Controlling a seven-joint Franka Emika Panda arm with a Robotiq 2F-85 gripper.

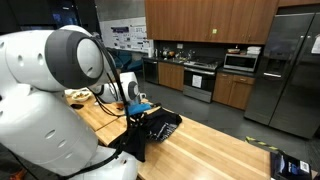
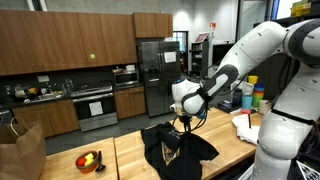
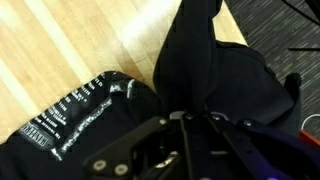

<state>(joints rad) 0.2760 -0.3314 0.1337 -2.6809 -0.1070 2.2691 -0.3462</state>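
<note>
Partly over table [image 1: 212, 146] edge: black garment [image 1: 152, 127].

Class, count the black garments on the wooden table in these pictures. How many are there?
1. The black garment lies bunched on the wooden table, with one fold held up in the shut jaws of the gripper. Its folds might hide another.

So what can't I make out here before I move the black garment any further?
- Gripper: wrist view, fingertips buried in folds of the black garment.
- White print: wrist view, blurred and crumpled, unreadable.
- Garment's kind: first exterior view, bunched up and too small.
- Table: exterior view, part hidden behind the robot arm.
</note>
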